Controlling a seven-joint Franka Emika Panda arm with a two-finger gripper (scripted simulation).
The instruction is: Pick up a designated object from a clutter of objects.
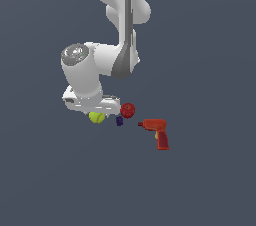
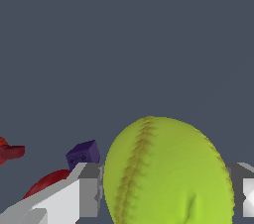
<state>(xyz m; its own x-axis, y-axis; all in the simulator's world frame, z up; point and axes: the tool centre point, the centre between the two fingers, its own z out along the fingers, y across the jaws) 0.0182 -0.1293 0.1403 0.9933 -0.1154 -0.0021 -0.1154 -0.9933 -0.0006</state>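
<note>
The yellow-green tennis ball (image 1: 97,117) sits directly under the white hand at the exterior view's left end of the clutter. In the wrist view the tennis ball (image 2: 168,168) fills the space between the fingers, its seam curving down its side. My gripper (image 1: 96,114) (image 2: 165,199) straddles it, with one grey finger (image 2: 89,193) against one side and the other finger (image 2: 242,188) against the opposite side. The ball's lower part is cut off by the frame edge.
A tiny dark purple lump (image 1: 119,120) (image 2: 83,154) lies just beside the ball. A red apple-like ball (image 1: 128,110) (image 2: 49,182) sits past it. Farther toward the exterior view's right lies a red pistol-shaped drill (image 1: 157,132) (image 2: 10,151). The floor is plain dark grey.
</note>
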